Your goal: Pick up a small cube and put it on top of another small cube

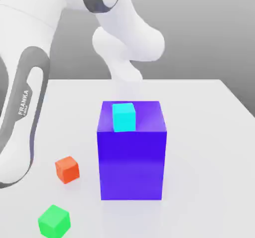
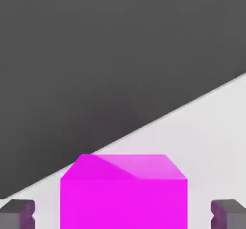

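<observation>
In the hand view a magenta small cube [image 2: 123, 194] sits on the white table between my gripper's [image 2: 123, 214] two fingertips [image 2: 19, 213]. The jaws stand open, with a gap on each side of the cube, touching nothing. In the exterior view a cyan small cube [image 1: 123, 117] rests on top of a big blue block [image 1: 130, 162]. A red small cube [image 1: 66, 169] and a green small cube [image 1: 54, 220] lie on the table at the exterior view's left front. My arm [image 1: 124, 47] reaches down at the exterior view's left, with the hand out of the frame.
The big blue block stands in the middle of the white table [image 1: 209, 132] and blocks the exterior view of the space behind it. The arm's forearm reaches down at the exterior view's left. In the hand view the table edge [image 2: 192, 101] runs past the magenta cube.
</observation>
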### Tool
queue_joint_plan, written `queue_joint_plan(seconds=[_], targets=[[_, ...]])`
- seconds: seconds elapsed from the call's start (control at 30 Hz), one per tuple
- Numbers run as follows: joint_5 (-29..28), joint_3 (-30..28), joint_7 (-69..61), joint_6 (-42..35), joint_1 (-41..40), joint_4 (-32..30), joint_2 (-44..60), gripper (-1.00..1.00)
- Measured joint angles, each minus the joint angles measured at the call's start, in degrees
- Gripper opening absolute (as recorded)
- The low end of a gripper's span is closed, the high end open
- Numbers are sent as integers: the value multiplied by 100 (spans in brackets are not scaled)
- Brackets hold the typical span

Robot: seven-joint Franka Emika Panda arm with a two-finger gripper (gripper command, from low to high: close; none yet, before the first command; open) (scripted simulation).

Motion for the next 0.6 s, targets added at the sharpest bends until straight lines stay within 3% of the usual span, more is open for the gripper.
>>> queue_joint_plan(seconds=[0.13, 0.27, 0.6], targets=[[19, -8, -14, -9, 6, 0, -3, -100], [-117, -185, 118, -461, 182, -234, -686, -100], [-605, -321, 1765, -147, 1382, -2251, -2444, -100]])
